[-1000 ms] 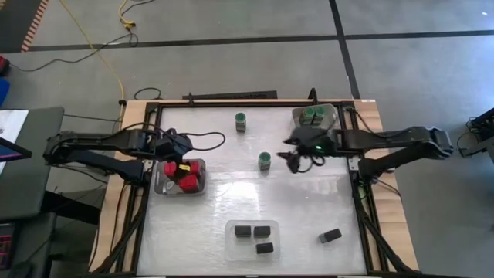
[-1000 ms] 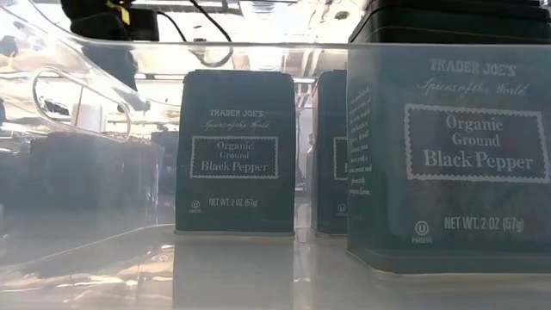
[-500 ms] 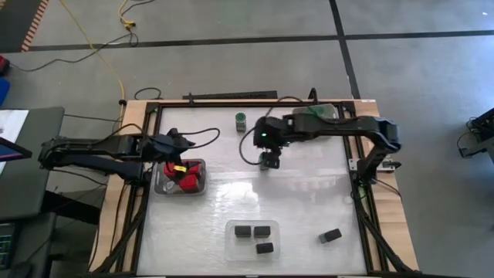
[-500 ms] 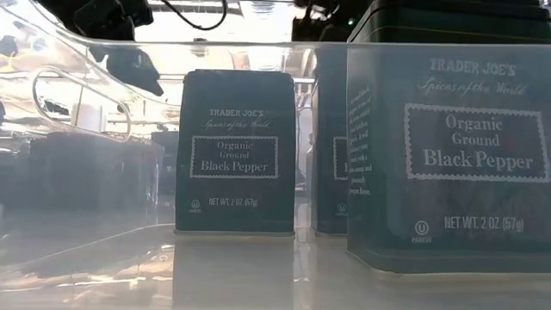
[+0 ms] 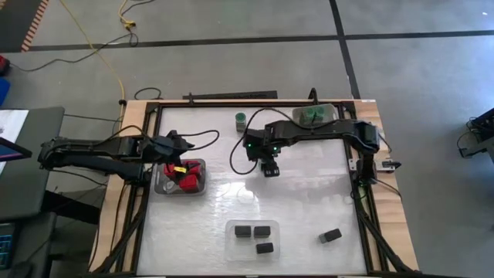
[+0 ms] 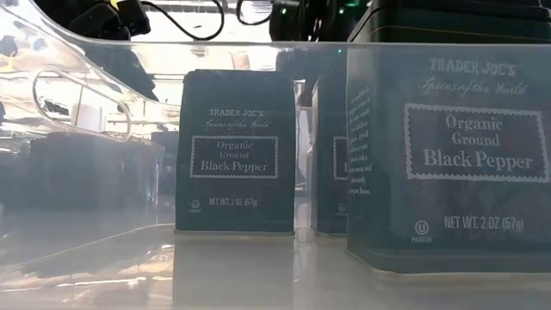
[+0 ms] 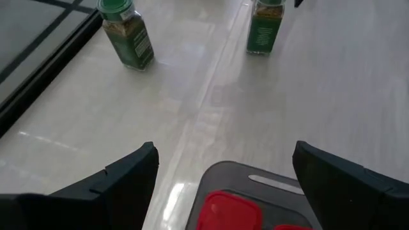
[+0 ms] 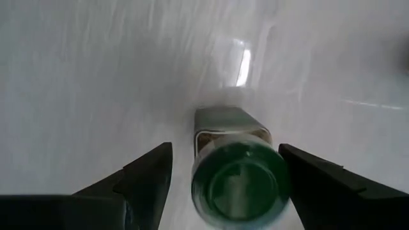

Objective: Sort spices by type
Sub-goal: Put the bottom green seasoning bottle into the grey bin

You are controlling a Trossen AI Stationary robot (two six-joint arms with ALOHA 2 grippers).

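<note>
1. Right gripper (image 5: 268, 166) out over table centre, arm reaching in from the right. Fingers spread wide, one on each side of a round green-lidded glass spice jar (image 8: 239, 172); jar upright on the white tabletop (image 5: 301, 201) between them, gap visible on the left only, no contact.
2. Left gripper (image 5: 179, 148) at the far edge of the clear plastic tray (image 5: 158, 185) on the left side. Fingers wide apart, nothing between them.
3. Red blocky spice containers (image 5: 184, 180) inside that tray, just below the left gripper.
4. Second green-lidded jar (image 5: 241, 120) upright near the far edge, well apart from the one under the right gripper.
5. More green-lidded jars (image 5: 312, 114) in a clear tray (image 5: 297, 117) at the far right.
6. Three black rectangular pepper tins (image 5: 255, 235) in a clear tray (image 5: 228, 239) at the near edge; low view looks through its wall, labels read "Black Pepper".
7. One loose black tin (image 5: 331, 235) on the tabletop, near right, outside any tray.
</note>
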